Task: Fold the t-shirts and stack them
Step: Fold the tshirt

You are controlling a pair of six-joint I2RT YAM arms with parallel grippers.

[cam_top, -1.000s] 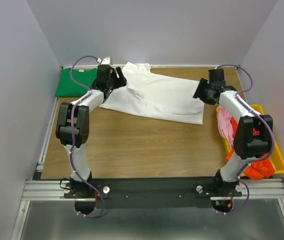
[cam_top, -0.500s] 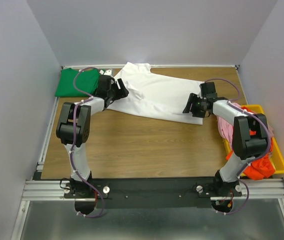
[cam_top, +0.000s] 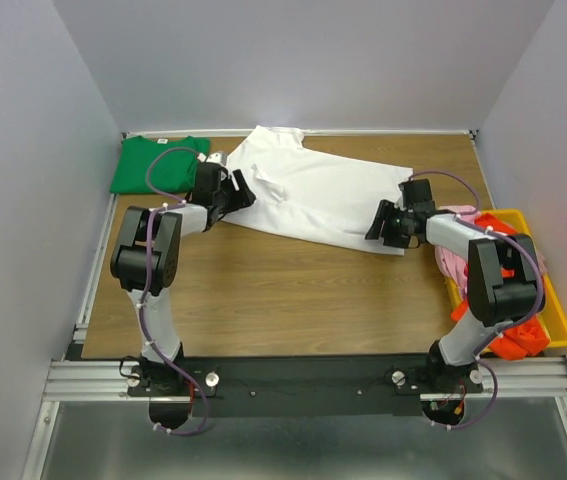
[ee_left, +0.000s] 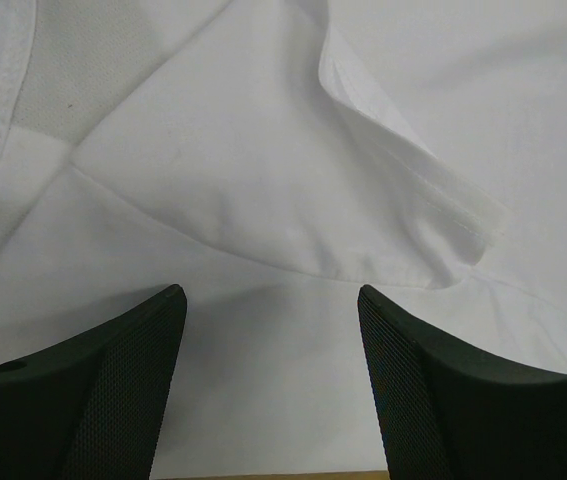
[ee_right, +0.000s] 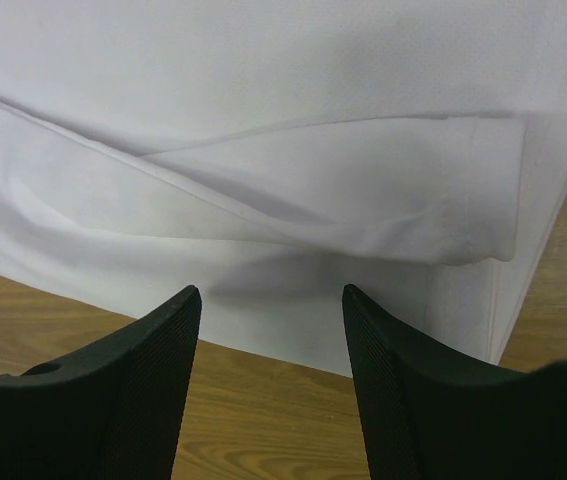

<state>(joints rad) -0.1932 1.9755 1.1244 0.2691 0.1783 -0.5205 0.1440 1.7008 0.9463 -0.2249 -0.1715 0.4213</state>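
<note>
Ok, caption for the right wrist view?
Open right gripper poised at a folded edge of the white t-shirt on the wooden table.

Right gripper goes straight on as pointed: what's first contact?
The white t-shirt: its rumpled edge lies dead ahead, between the open jaws of the right gripper. Depth is unclear, so the gripper might graze the wooden table first.

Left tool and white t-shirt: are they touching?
Cannot tell. Left wrist view shows the left tool open, low over the white t-shirt, but not whether its tips press the cloth.
</note>
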